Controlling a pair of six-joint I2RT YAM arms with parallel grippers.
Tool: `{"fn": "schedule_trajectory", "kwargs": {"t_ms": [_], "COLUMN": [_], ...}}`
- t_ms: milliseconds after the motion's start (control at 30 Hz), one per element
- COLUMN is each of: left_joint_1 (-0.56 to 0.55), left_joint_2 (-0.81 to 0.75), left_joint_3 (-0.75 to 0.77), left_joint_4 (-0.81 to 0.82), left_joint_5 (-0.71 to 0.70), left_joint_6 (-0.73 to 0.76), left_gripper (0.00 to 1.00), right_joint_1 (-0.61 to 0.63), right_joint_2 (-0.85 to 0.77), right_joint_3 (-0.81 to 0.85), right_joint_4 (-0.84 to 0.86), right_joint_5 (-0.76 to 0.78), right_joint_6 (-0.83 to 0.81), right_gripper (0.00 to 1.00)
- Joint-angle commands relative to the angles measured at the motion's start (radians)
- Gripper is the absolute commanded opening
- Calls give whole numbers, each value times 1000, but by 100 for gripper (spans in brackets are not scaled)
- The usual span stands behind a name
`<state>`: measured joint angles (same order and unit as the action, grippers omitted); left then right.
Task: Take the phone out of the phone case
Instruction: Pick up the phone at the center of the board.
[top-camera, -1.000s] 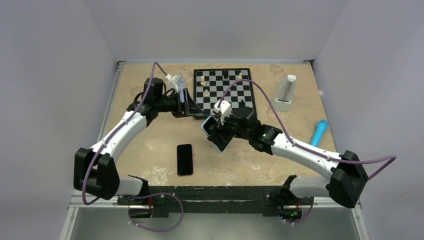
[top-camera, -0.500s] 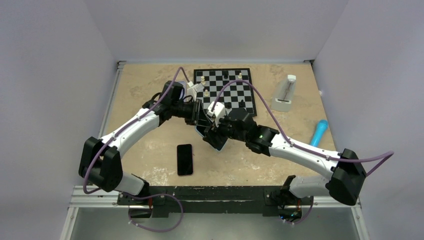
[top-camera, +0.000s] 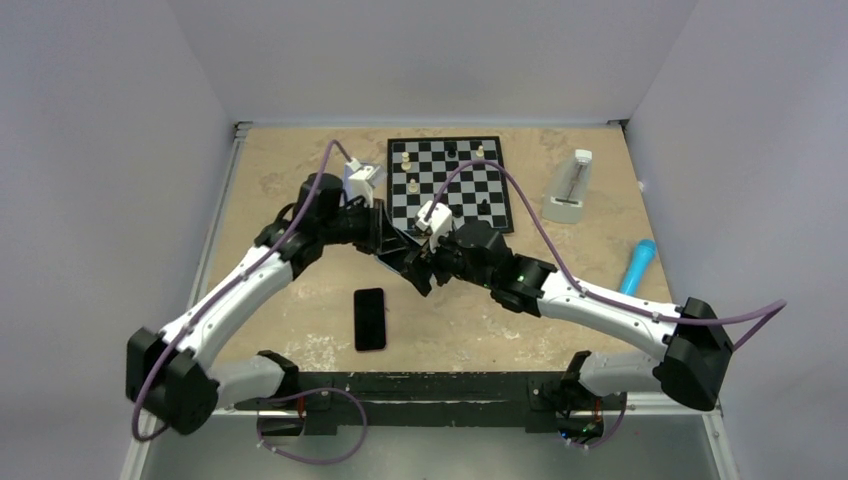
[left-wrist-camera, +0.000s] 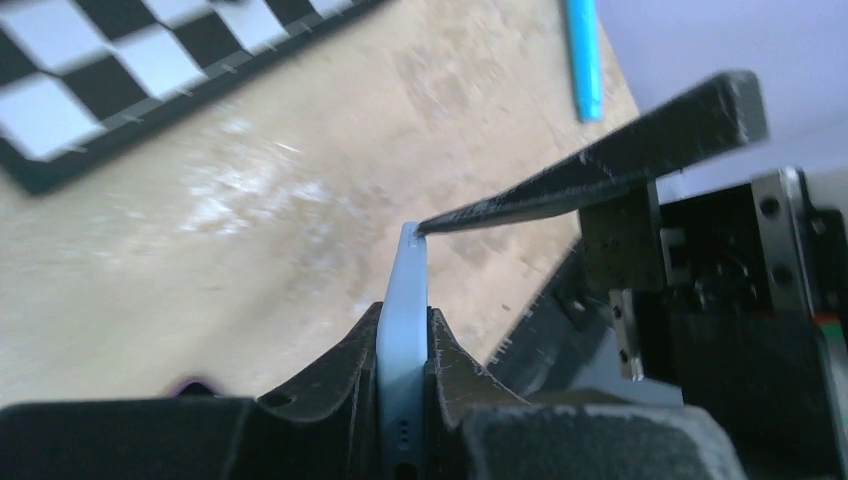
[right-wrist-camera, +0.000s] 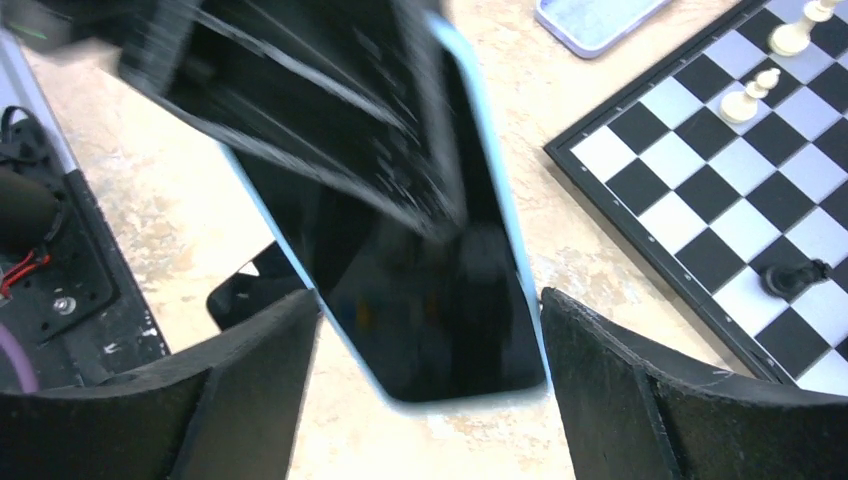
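Left wrist view: phone case (left-wrist-camera: 404, 285) is edge-on, with the left gripper (left-wrist-camera: 404, 325) clamped across its thickness.
Right wrist view: the phone (right-wrist-camera: 440, 330) has its dark screen facing the camera. The right gripper (right-wrist-camera: 430, 308) has its fingers wide apart flanking it, but I cannot tell whether they are holding it.
Top view: both grippers hide it, held above the table between the chessboard (top-camera: 455, 180) and a bare black phone (top-camera: 369, 318).
Change: a second ago the left gripper stood open beside the board.
Long axis: points away from the left gripper.
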<state>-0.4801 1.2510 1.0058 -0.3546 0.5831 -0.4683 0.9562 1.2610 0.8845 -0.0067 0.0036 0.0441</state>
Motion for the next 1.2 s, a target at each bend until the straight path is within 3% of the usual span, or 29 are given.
{"fn": "schedule_trajectory", "kwargs": {"t_ms": [0, 133, 267, 367, 467, 600, 733, 833, 1033, 1167], "left_joint_1": [17, 18, 26, 28, 35, 41, 42, 41, 43, 41], "left_joint_2": [-276, -417, -518, -568, -589, -612, -666, -695, -723, -742], "left_joint_3": [-104, -185, -273, -327, -360, -424, -516, -583, -668, -675], "left_joint_4": [170, 229, 371, 471, 559, 706, 841, 911, 1065, 1075], "left_joint_5": [-368, -559, -623, -592, -489, -433, -502, -550, -545, -538], "left_joint_6": [84, 111, 65, 16, -29, -133, -374, -571, -812, -852], "left_gripper": [0, 0, 0, 0, 0, 0, 0, 0, 0, 0], "right_joint_1": [-14, -14, -32, -109, -191, -234, -241, -241, -224, -221], "right_joint_2": [-51, -68, -66, -52, -89, -84, -73, -15, 46, 68], "right_joint_3": [-59, -70, -60, -45, -142, -236, -327, -330, -227, -166], "right_joint_4": [0, 1, 22, 70, 311, 572, 861, 1089, 1089, 1035], "right_joint_5": [67, 107, 202, 6, -218, -391, -428, -494, -522, -528], "right_joint_6": [79, 131, 363, 558, 715, 854, 1025, 1117, 1131, 1127], "right_gripper": [85, 87, 92, 90, 90, 89, 87, 77, 71, 62]}}
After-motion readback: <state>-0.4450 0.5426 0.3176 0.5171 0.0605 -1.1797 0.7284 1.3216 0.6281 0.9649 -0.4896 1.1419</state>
